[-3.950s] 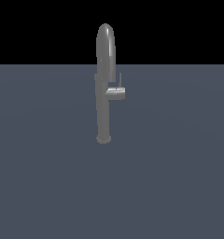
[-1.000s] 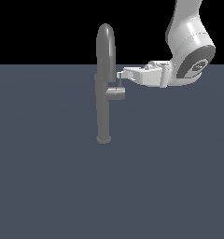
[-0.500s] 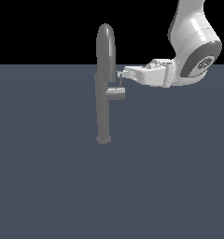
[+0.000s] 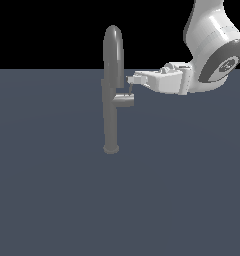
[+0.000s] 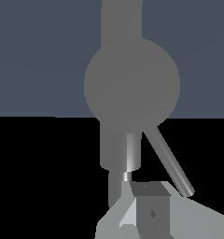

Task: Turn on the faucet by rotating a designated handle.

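Observation:
The faucet is a tall grey column with an arched top, standing on a small round base. A stubby cylinder sticks out of its side towards the exterior view's right, and the thin handle rod rises from it. My gripper reaches in from the exterior view's right, with its tips right at the top of the rod. In the wrist view the cylinder shows end-on. The rod slants right beside my fingers, which look shut with nothing between them.
The faucet stands alone on a flat dark blue-grey surface. My white arm hangs over the exterior view's upper right. Nothing else is in view.
Four seconds ago the arm was out of view; it now reaches the handle. Over the last second the arm's body shifted slightly right, while the gripper tips stayed by the rod.

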{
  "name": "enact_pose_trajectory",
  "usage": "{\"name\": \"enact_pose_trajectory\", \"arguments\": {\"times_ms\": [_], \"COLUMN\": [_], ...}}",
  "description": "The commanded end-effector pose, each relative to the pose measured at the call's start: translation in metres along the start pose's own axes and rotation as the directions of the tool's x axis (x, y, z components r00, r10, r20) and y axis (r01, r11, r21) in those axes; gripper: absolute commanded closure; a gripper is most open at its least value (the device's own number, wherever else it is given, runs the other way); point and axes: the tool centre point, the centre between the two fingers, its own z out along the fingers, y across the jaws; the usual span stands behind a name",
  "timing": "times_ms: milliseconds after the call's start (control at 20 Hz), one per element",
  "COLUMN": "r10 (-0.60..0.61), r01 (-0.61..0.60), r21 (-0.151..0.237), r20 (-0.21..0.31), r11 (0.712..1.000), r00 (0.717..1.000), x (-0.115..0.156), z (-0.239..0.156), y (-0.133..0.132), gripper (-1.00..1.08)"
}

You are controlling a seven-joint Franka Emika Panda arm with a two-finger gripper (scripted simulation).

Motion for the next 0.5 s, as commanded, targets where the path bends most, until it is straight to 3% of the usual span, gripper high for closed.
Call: {"name": "enact_pose_trajectory", "arguments": {"times_ms": [0, 350, 450], "r10": [0.006, 0.012, -0.005], "r01": [-0.006, -0.012, 0.005], "r21": [-0.003, -0.006, -0.005], "r20": [0.003, 0.007, 0.001], "r11": [1.000, 1.000, 1.000], "r00": [1.000, 1.000, 1.000], "x": [0.004, 0.017, 0.009], "z": [0.000, 0.000, 0.000], "y": [0.009, 0.034, 0.026], "gripper": [1.08, 1.08, 1.08]}}
